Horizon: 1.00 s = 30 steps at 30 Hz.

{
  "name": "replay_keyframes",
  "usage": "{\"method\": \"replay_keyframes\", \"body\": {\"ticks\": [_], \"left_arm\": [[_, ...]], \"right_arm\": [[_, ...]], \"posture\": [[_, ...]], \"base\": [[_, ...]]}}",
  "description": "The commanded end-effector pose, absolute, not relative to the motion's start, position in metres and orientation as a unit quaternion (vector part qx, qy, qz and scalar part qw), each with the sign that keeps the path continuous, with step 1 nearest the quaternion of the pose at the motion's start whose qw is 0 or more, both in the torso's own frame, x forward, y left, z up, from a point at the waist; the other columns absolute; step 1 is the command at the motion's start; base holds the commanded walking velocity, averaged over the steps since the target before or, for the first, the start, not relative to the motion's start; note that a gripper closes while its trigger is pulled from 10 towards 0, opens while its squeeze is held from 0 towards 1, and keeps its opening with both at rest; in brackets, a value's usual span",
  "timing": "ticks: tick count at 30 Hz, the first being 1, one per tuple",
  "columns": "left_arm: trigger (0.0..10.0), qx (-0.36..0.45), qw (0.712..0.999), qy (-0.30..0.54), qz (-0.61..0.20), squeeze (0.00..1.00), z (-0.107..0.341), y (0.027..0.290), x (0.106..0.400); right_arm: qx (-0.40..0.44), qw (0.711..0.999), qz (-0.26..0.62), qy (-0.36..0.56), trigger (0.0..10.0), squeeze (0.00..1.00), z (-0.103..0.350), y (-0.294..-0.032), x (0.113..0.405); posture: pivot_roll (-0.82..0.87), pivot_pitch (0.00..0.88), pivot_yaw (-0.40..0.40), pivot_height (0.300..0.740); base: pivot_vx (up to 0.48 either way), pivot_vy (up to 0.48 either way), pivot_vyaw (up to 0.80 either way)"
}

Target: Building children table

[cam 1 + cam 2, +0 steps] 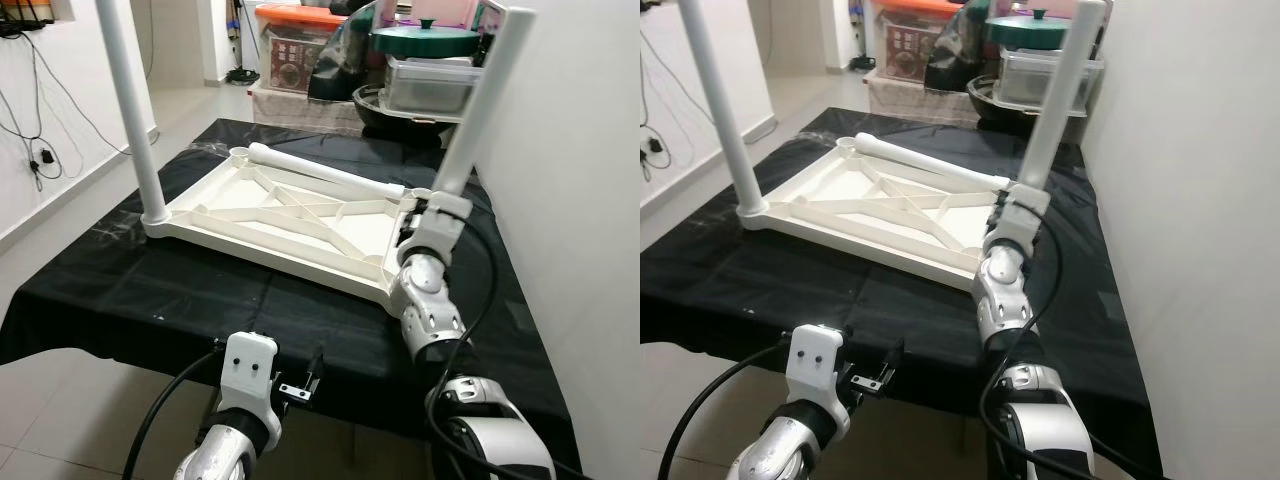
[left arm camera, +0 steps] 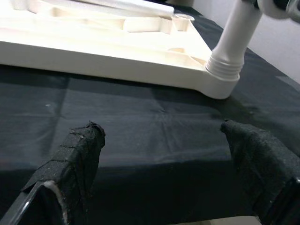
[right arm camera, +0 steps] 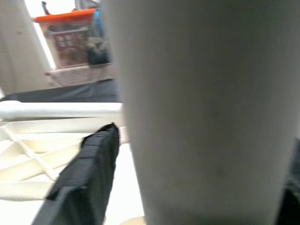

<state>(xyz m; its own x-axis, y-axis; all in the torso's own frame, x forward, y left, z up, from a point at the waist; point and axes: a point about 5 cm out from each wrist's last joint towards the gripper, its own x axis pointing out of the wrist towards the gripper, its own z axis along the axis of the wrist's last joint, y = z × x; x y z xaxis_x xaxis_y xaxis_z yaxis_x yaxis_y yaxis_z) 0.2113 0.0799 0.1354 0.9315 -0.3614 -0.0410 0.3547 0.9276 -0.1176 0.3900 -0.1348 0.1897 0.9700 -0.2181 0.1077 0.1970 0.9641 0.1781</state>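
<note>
An upturned cream plastic children's tabletop (image 1: 280, 215), ribbed underside facing up, lies on a bench draped w/ black cloth (image 1: 150, 290), toward the far half of the cloth. Two white plastic tube legs already stand upright in its corner sockets: one at the near-left corner (image 1: 130, 110), one at the near-right corner (image 1: 480, 110). A third white tube leg (image 1: 325, 172) lies loose along the tabletop's far edge, just beside an open round socket (image 1: 241, 154) at the far-left corner. The robot's right tool (image 1: 418, 222) is partway up the near-right leg, well above where tube meets socket; in the right wrist view the white tube sits betw. the black cloth-wrapped fingers (image 3: 89, 173), one finger plainly alongside it, the other barely seen at the frame edge, so the tool looks closed round the leg. The left tool (image 2: 164, 168) hangs low at the bench's near edge, well apart from the tabletop, its two taped black fingers (image 2: 75, 161) spread wide w/ nothing betw. them but black cloth. Behind the bench: an orange-lidded storage box (image 1: 295, 40), a clear plastic container (image 1: 430, 82) and a dark green pot lid (image 1: 425, 40) stacked on top. White wall (image 1: 580, 180) runs along the right; black cables (image 1: 40, 150) trail down the wall at far left.
</note>
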Motion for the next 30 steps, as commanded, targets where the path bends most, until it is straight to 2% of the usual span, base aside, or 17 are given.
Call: {"method": "replay_keyframes", "body": {"ticks": [1, 2, 3, 5, 8, 10, 13, 14, 15, 17, 18, 21, 25, 26, 28, 29, 30], "left_arm": [[10.0, -0.056, 0.981, 0.038, -0.183, 0.0, 0.131, 0.08, 0.213], [10.0, -0.059, 0.98, 0.041, -0.185, 0.0, 0.128, 0.081, 0.215], [10.0, -0.06, 0.98, 0.043, -0.185, 0.0, 0.126, 0.081, 0.216], [10.0, -0.06, 0.979, 0.045, -0.187, 0.0, 0.123, 0.082, 0.22], [10.0, -0.06, 0.979, 0.045, -0.187, 0.0, 0.122, 0.082, 0.22], [10.0, -0.058, 0.979, 0.043, -0.188, 0.0, 0.119, 0.083, 0.225], [10.0, -0.055, 0.979, 0.041, -0.19, 0.0, 0.118, 0.084, 0.227], [10.0, -0.051, 0.979, 0.041, -0.194, 0.0, 0.116, 0.084, 0.229], [10.0, -0.051, 0.979, 0.041, -0.194, 0.0, 0.116, 0.084, 0.229], [10.0, -0.05, 0.978, 0.039, -0.199, 0.0, 0.116, 0.084, 0.231], [10.0, -0.05, 0.978, 0.039, -0.199, 0.0, 0.116, 0.084, 0.231], [10.0, -0.055, 0.976, 0.036, -0.207, 0.0, 0.115, 0.083, 0.233], [10.0, -0.06, 0.975, 0.031, -0.21, 0.0, 0.114, 0.084, 0.234], [10.0, -0.062, 0.975, 0.026, -0.211, 0.0, 0.114, 0.085, 0.234], [10.0, -0.064, 0.975, 0.022, -0.211, 0.0, 0.115, 0.085, 0.234], [10.0, -0.064, 0.975, 0.018, -0.212, 0.0, 0.115, 0.086, 0.235], [10.0, -0.064, 0.975, 0.017, -0.212, 0.0, 0.114, 0.086, 0.235]], "right_arm": [[0.083, 0.99, -0.082, -0.08, 10.0, 0.76, 0.191, -0.136, 0.388], [0.086, 0.991, -0.042, -0.09, 10.0, 0.0, 0.193, -0.14, 0.389], [0.086, 0.992, 0.002, -0.092, 10.0, 0.0, 0.195, -0.141, 0.389], [0.079, 0.99, 0.116, -0.031, 10.0, 0.0, 0.185, -0.141, 0.393], [0.078, 0.987, 0.139, -0.012, 10.0, 0.0, 0.182, -0.14, 0.393], [0.07, 0.954, 0.29, 0.012, 10.0, 0.0, 0.184, -0.143, 0.389], [0.055, 0.937, 0.346, 0.013, 10.0, 0.0, 0.186, -0.144, 0.386], [0.025, 0.892, 0.451, 0.013, 10.0, 0.0, 0.188, -0.136, 0.377], [0.025, 0.892, 0.451, 0.013, 10.0, 0.0, 0.188, -0.136, 0.377], [0.017, 0.858, 0.514, 0.018, 10.0, 0.0, 0.19, -0.13, 0.372], [0.017, 0.858, 0.514, 0.018, 10.0, 0.0, 0.19, -0.13, 0.372], [0.032, 0.824, 0.565, 0.021, 10.0, 0.0, 0.195, -0.122, 0.37], [0.042, 0.807, 0.588, 0.021, 10.0, 0.0, 0.197, -0.114, 0.37], [0.037, 0.818, 0.574, 0.021, 1.5, 0.0, 0.196, -0.11, 0.374], [0.033, 0.828, 0.56, 0.021, 1.5, 0.0, 0.195, -0.107, 0.376], [0.027, 0.841, 0.541, 0.016, 0.0, 0.0, 0.194, -0.105, 0.378], [0.029, 0.858, 0.513, 0.016, 0.0, 0.0, 0.192, -0.105, 0.381]], "posture": [[0.15, 0.0, -0.074, 0.74], [0.14, 0.0, -0.073, 0.74], [0.14, 0.0, -0.072, 0.74], [0.14, 0.0, -0.065, 0.74], [0.14, 0.0, -0.065, 0.74], [0.15, 0.0, -0.068, 0.74], [0.15, 0.0, -0.068, 0.74], [0.17, 0.0, -0.074, 0.74], [0.17, 0.0, -0.074, 0.74], [0.17, 0.0, -0.078, 0.74], [0.17, 0.0, -0.078, 0.74], [0.18, 0.0, -0.083, 0.74], [0.19, 0.0, -0.08, 0.74], [0.19, 0.0, -0.083, 0.74], [0.19, 0.0, -0.083, 0.74], [0.19, 0.0, -0.081, 0.74], [0.19, 0.0, -0.081, 0.74]], "base": [[0.0, 0.0, 0.0], [0.0, 0.0, 0.0], [0.0, 0.0, 0.0], [0.0, 0.0, 0.0], [0.0, 0.0, 0.0], [0.0, 0.0, 0.0], [0.0, 0.0, 0.0], [0.0, 0.0, 0.0], [0.0, 0.0, 0.0], [0.0, 0.0, 0.0], [0.0, 0.0, 0.0], [0.0, 0.0, 0.0], [0.0, 0.0, 0.0], [0.0, 0.0, 0.0], [0.0, 0.0, 0.0], [0.0, 0.0, 0.0], [0.0, 0.0, 0.0]]}}
